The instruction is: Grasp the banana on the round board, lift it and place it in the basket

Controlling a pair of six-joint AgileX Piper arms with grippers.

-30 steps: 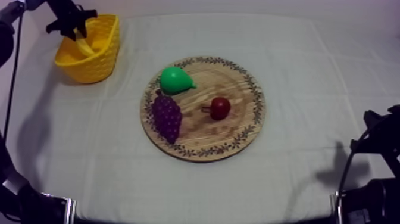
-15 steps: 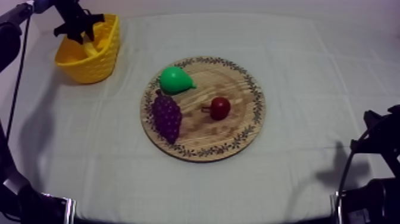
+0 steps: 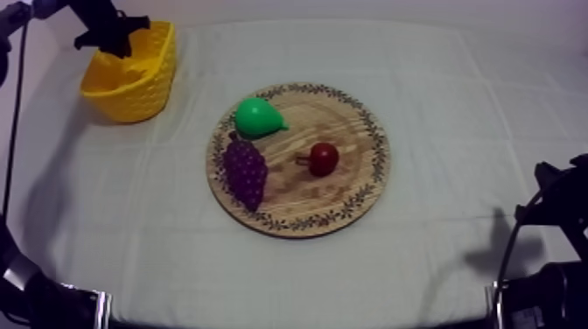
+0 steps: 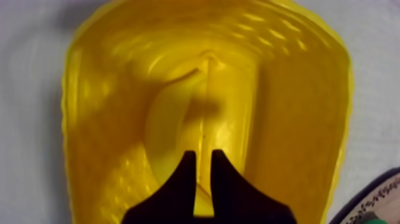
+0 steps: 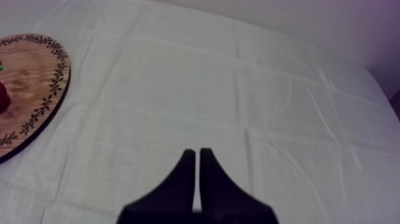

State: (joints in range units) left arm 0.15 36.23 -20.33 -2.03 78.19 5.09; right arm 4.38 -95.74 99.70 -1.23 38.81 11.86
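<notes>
While hanging over the yellow basket (image 3: 131,92), holds the left gripper (image 4: 203,156) slightly parted, pinching nothing. Finds, by left wrist view, the banana (image 4: 169,119) lying inside that basket; by top view, pear (image 3: 256,117), grapes (image 3: 245,171) and small red fruit (image 3: 324,157) on the wooden board (image 3: 354,188). Presses the right gripper (image 5: 197,152) together.

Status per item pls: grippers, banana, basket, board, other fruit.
left gripper: nearly shut, over the yellow basket
right gripper: shut on nothing, over bare cloth
banana: lying inside the yellow basket, ungripped
yellow basket: upright, holding the banana
wooden board: flat, carrying pear, grapes, small red fruit
</notes>
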